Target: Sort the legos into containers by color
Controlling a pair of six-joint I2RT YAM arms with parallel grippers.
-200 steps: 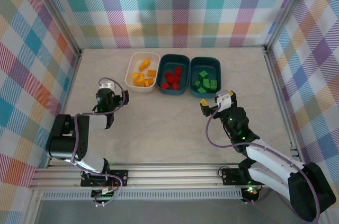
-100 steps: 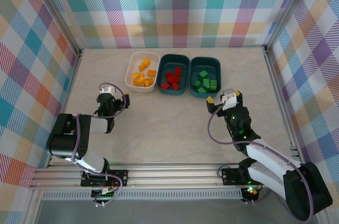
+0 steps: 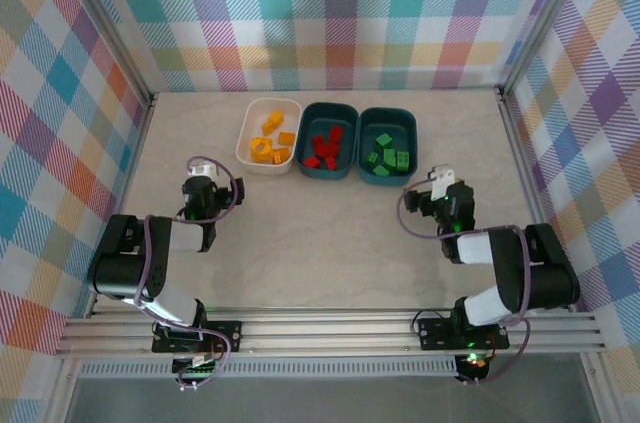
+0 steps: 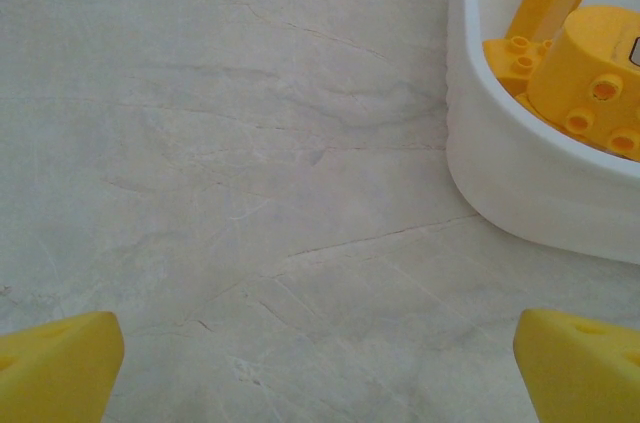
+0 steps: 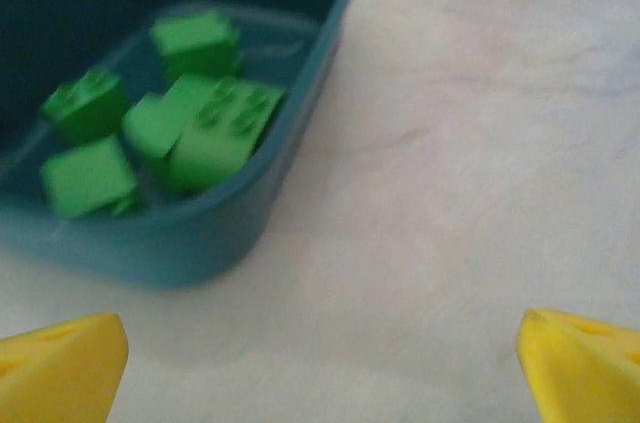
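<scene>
Three containers stand in a row at the back. The white tray (image 3: 243,143) holds the yellow and orange legos (image 3: 270,138), including a ring (image 3: 262,150). Red legos (image 3: 324,148) lie in the middle teal tray (image 3: 352,158), green legos (image 3: 388,158) in the right teal tray (image 3: 411,133). My left gripper (image 3: 202,175) is open over bare table, left of and nearer than the white tray (image 4: 520,173) with its yellow legos (image 4: 585,73). Open as well, my right gripper (image 3: 436,186) sits just in front of the green tray (image 5: 200,243) and its green legos (image 5: 210,133). Nothing lies between the fingers of either gripper (image 4: 320,373) (image 5: 320,368).
Plaid walls with metal frame posts (image 3: 128,53) close in the table on three sides. Both arms are folded low near the front rail (image 3: 320,328). Pale marbled tabletop (image 3: 310,233) stretches between the arms and the trays.
My right arm has pulled back and to the right, folding down toward its base. The left arm settled slightly early on and then stayed still. Both grippers stayed open.
</scene>
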